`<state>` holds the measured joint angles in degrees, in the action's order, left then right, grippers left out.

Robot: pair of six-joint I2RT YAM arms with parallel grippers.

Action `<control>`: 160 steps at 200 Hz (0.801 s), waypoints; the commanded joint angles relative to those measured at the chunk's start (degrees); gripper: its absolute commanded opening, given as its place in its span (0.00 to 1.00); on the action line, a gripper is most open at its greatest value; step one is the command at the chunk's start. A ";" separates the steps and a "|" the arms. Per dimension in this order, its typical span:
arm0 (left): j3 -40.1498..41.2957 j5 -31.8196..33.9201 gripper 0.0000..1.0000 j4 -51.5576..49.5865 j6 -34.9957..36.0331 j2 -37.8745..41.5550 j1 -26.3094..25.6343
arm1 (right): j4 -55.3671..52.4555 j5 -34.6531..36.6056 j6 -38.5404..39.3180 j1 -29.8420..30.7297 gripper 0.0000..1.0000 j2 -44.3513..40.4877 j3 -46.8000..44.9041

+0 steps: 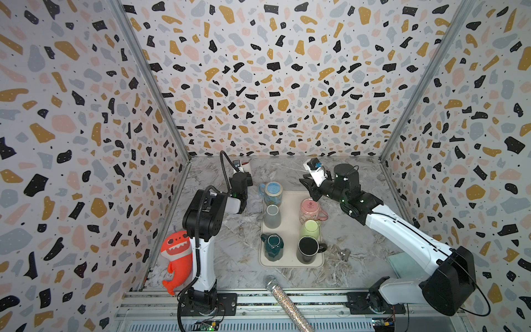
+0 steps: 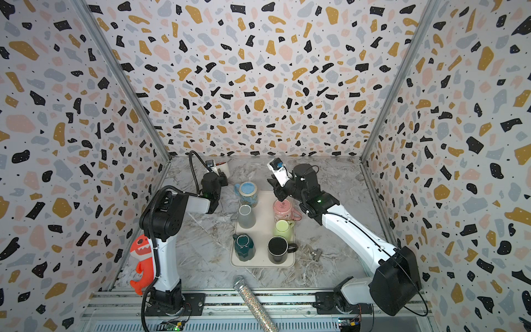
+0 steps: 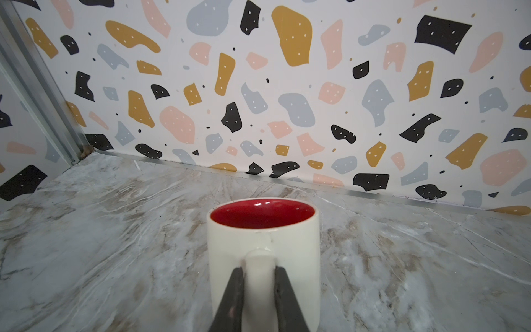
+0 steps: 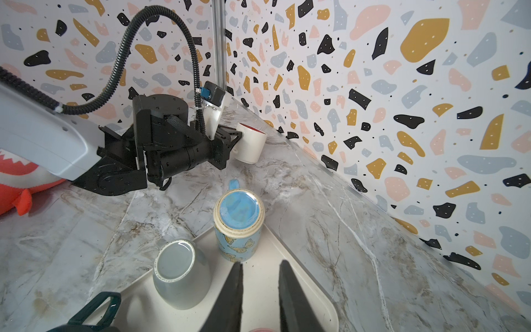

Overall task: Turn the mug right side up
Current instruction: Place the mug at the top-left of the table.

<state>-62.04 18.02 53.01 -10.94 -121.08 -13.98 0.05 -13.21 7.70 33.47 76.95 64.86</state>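
Observation:
A white mug (image 3: 263,238) with a red inside stands mouth up, slightly tilted, near the back wall at the far left of the marble table; it shows in both top views (image 1: 246,166) (image 2: 223,166) and in the right wrist view (image 4: 250,143). My left gripper (image 3: 260,270) is shut on its handle, one finger on each side. Whether its base touches the table I cannot tell. My right gripper (image 4: 261,264) hangs open and empty above the cream tray (image 1: 290,230), over the pink mug (image 1: 310,211).
On the tray stand a blue butterfly mug (image 1: 271,194), a grey cup (image 1: 272,215) and a dark teal mug (image 1: 272,247), all bottom up, plus a green mug (image 1: 311,228) and an upright black mug (image 1: 309,250). An orange shark plush (image 1: 176,258) and a glitter microphone (image 1: 284,301) lie at the front.

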 commanded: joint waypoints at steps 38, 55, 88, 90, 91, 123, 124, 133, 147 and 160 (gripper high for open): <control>-2.03 -1.97 0.16 -1.06 1.02 2.23 -0.14 | 0.64 -0.06 -0.95 -0.12 0.24 -1.68 0.08; -2.21 -2.11 0.16 -1.75 0.99 2.33 -0.17 | 0.73 -0.04 -1.11 -0.09 0.24 -1.72 -0.03; -2.03 -2.13 0.16 -2.37 0.99 2.59 -0.17 | 0.74 -0.05 -1.26 -0.16 0.24 -1.80 -0.16; -2.05 -2.12 0.16 -2.43 0.96 2.60 -0.17 | 0.74 -0.06 -1.26 -0.16 0.24 -1.80 -0.10; -2.04 -2.11 0.16 -2.50 0.98 2.60 -0.17 | 0.74 -0.06 -1.27 -0.16 0.24 -1.80 -0.09; -2.16 -2.39 0.16 -4.11 1.05 2.95 -0.15 | 0.73 0.04 -1.24 -0.16 0.24 -2.11 -0.17; -2.10 -2.43 0.16 -4.13 1.07 3.00 -0.16 | 0.69 0.03 -1.27 -0.12 0.24 -2.09 -0.17; -1.97 -2.39 0.16 -4.21 1.10 3.11 -0.17 | 0.65 0.05 -1.28 -0.08 0.24 -2.12 -0.18; -1.96 -2.43 0.16 -4.97 1.10 3.31 -0.17 | 0.61 0.05 -1.31 -0.14 0.24 -2.23 -0.30; -2.11 -2.46 0.16 -5.90 1.10 3.39 -0.15 | 0.65 0.13 -1.44 -0.11 0.24 -2.34 -0.41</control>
<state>-62.85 16.51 48.36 -10.22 -119.70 -13.98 0.08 -13.21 7.22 33.47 76.93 64.66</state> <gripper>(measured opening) 0.165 0.239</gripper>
